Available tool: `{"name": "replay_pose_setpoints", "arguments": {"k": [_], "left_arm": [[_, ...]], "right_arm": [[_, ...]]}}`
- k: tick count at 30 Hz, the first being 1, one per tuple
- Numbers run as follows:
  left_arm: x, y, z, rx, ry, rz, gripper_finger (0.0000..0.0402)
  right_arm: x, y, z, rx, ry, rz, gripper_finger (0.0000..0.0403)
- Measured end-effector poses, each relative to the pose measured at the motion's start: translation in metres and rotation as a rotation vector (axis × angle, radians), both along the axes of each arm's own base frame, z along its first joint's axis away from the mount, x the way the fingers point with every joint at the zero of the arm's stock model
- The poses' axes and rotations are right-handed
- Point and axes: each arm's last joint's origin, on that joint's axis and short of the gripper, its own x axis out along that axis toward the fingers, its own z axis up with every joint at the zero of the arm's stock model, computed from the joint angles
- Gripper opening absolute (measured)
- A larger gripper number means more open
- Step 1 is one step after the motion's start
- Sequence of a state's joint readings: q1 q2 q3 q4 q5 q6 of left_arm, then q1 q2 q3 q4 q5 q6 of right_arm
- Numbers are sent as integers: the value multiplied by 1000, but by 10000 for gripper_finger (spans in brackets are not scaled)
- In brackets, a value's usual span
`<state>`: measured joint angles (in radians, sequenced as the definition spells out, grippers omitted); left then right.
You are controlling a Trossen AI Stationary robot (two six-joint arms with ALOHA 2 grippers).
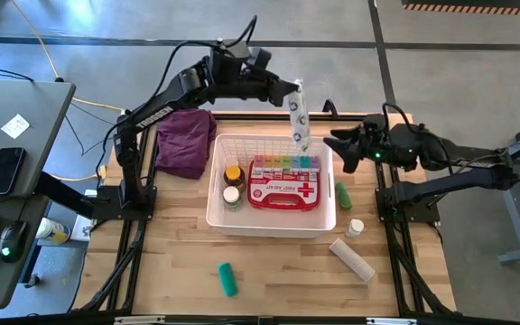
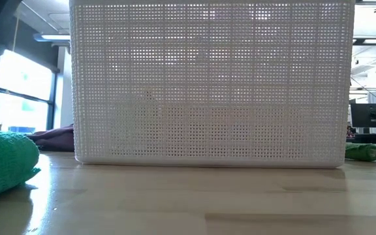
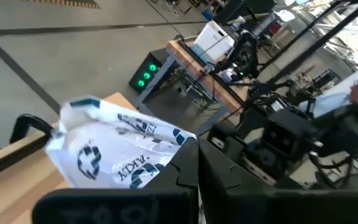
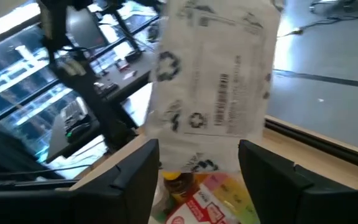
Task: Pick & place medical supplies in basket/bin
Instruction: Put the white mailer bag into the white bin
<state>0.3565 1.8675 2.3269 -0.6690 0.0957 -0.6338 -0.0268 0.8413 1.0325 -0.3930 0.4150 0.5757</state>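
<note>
The white printed packet [image 1: 299, 116] hangs from my left gripper [image 1: 292, 92] above the far right part of the white basket [image 1: 217, 215]; it takes up the lower left part of the left wrist view [image 3: 114, 152]. My left gripper is shut on it. My right gripper [image 1: 340, 146] hovers open just off the basket's far right corner, and the packet [image 4: 219, 81] hangs ahead of its fingers [image 4: 197, 171]. Inside the basket lie the red first-aid pouch [image 1: 283, 191], the rainbow pill organizer [image 1: 284, 164], an amber bottle [image 1: 234, 174] and a white-capped bottle [image 1: 231, 196]. My left gripper pinches the white packet by its upper end [image 3: 166, 163] between the two fingers, reaching level from the table's left side. The packet is lifted clear and hangs down below the fingers over the basket.
On the table right of the basket lie a green tube [image 1: 343, 195], a small white-capped bottle [image 1: 356, 227] and a beige roll [image 1: 352, 259]. A green roll [image 1: 227, 278] lies near the front edge. The purple cloth [image 1: 185, 140] sits left of the basket. A desk [image 1: 7, 171] stands left of the table.
</note>
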Motion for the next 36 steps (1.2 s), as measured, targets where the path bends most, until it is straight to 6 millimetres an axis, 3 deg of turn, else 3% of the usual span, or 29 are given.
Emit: {"name": "replay_pose_setpoints", "arguments": {"k": [3, 11, 14, 22, 30, 36], "left_arm": [[0, -1, 1, -6, -11, -44, 21], [2, -9, -2, -72, 8, -184, 33], [1, -15, -11, -92, 93, -211, 42], [-4, -32, -26, -165, 238, -464, 21], [-15, -34, -44, -130, 461, -436, 49], [-15, -35, -43, -73, 450, -475, 20]], "right_arm": [[0, -1, -1, 9, 8, -27, 233], [0, -1, -1, 0, 11, -23, 271], [-1, -1, -1, 2, 9, -25, 272], [-10, -1, 0, 16, -1, -65, 269], [-25, -2, 3, 20, -19, -112, 267], [-38, -3, 0, 50, -5, -189, 266]]}}
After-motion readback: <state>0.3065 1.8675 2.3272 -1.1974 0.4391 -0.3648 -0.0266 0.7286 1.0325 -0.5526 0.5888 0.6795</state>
